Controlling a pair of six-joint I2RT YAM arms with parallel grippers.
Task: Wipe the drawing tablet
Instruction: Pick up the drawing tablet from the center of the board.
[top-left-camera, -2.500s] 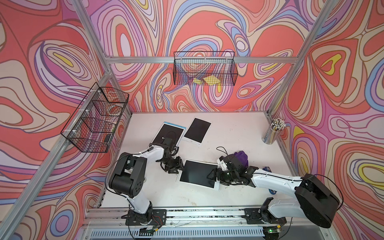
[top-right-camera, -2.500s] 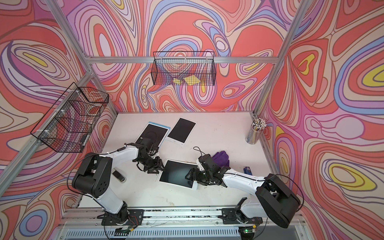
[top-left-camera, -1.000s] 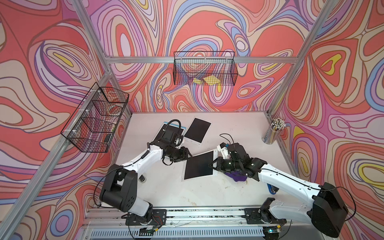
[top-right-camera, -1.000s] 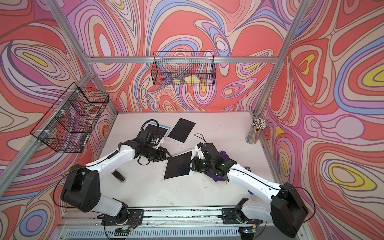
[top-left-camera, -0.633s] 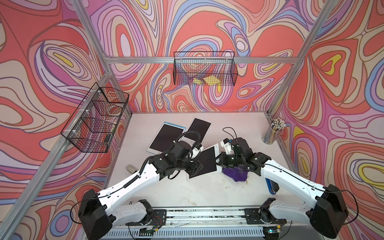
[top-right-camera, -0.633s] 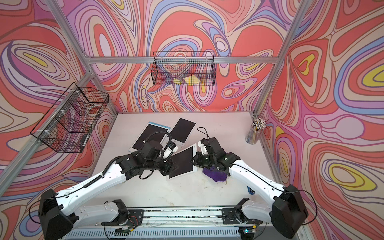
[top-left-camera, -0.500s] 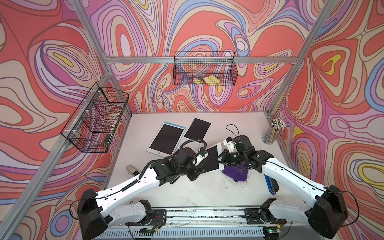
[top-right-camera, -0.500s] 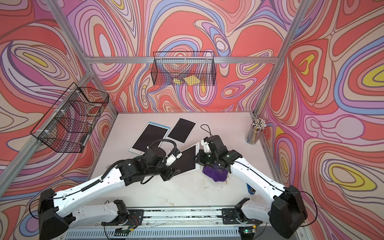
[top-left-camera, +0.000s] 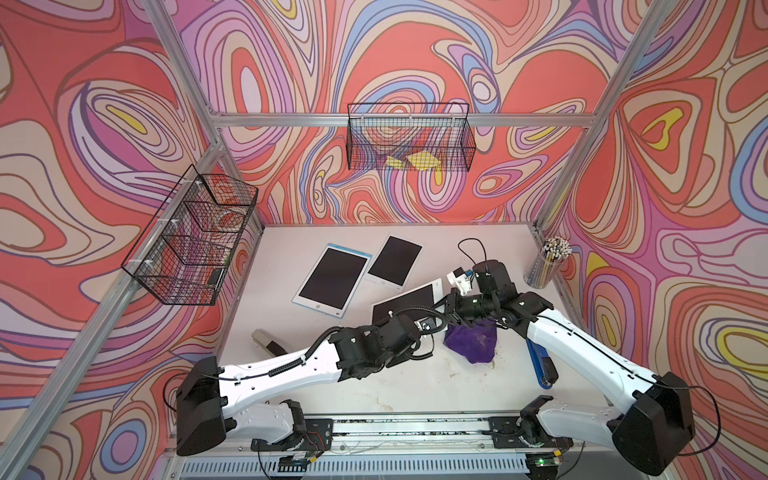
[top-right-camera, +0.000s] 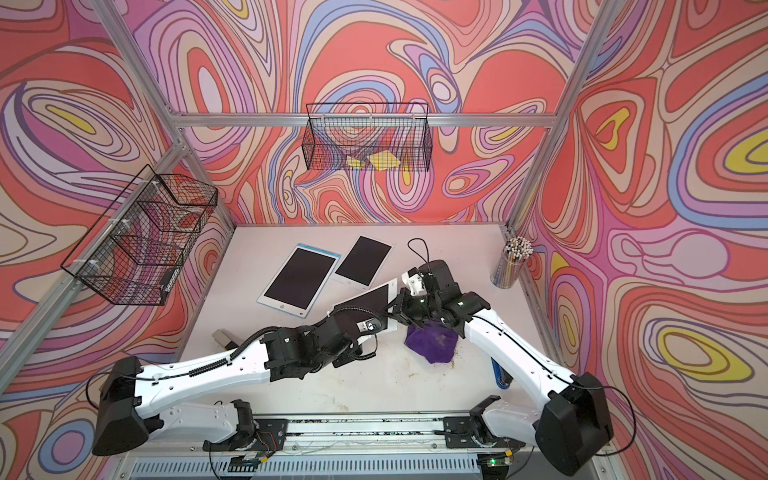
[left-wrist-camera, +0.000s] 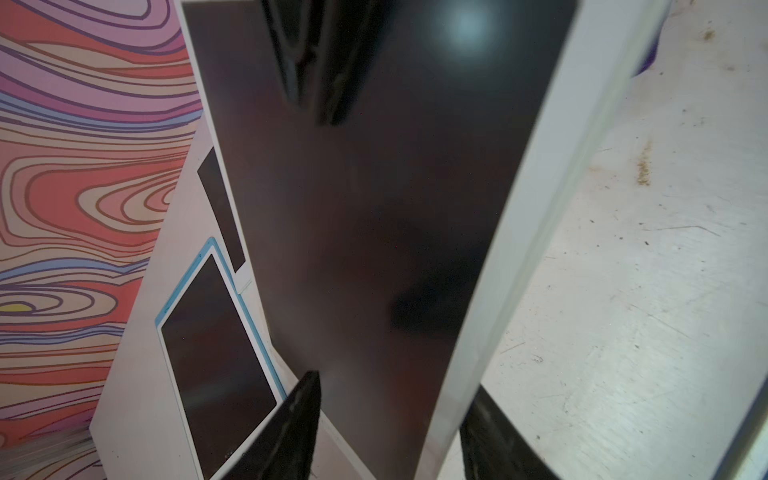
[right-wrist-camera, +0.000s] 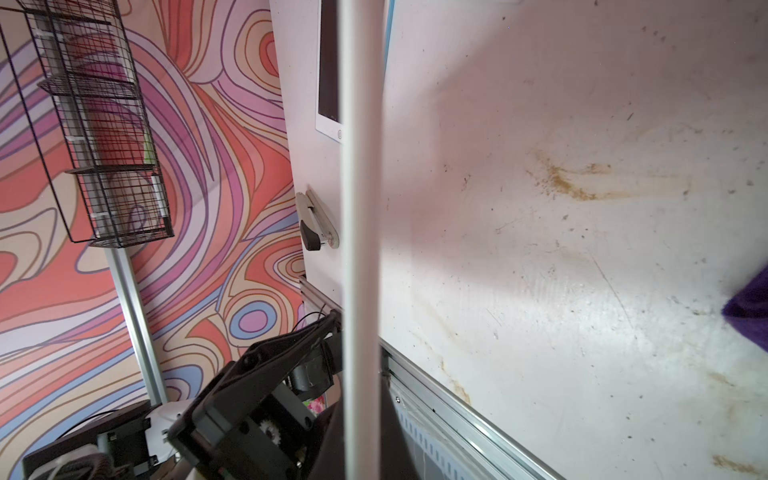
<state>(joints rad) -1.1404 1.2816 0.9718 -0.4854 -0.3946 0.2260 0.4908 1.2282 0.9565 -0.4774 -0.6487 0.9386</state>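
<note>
Looking down in both top views, two white robot arms are meeting just right of centre above a stained white tabletop (top-left-camera: 415, 386). The drawing tablet (top-left-camera: 405, 302) (top-right-camera: 370, 300) is hanging tilted there, off the tabletop, with its dark screen showing. The right pincer (top-left-camera: 448, 300), reaching in from the lower right, is clamping shut on the tablet's right end. The left pincer (top-left-camera: 429, 326), reaching in from the lower left, is sitting at the tablet's lower edge. A purple cloth (top-left-camera: 471, 341) is lying crumpled on the tabletop just below and right of the tablet. A blue-edged tablet (top-left-camera: 332, 276) is lying flat further up, left of centre.

Moving to the left wrist view, the drawing tablet (left-wrist-camera: 374, 208) is filling the middle of the frame from top to bottom. Two black fingers (left-wrist-camera: 286, 432) are standing apart at the bottom edge, one on each face of the tablet. They are not pressing it.

Turning to the right wrist view, the drawing tablet (right-wrist-camera: 361, 208) is showing edge-on as a thin white strip left of centre. The purple cloth (right-wrist-camera: 752, 307) is peeking in at the right edge.
</note>
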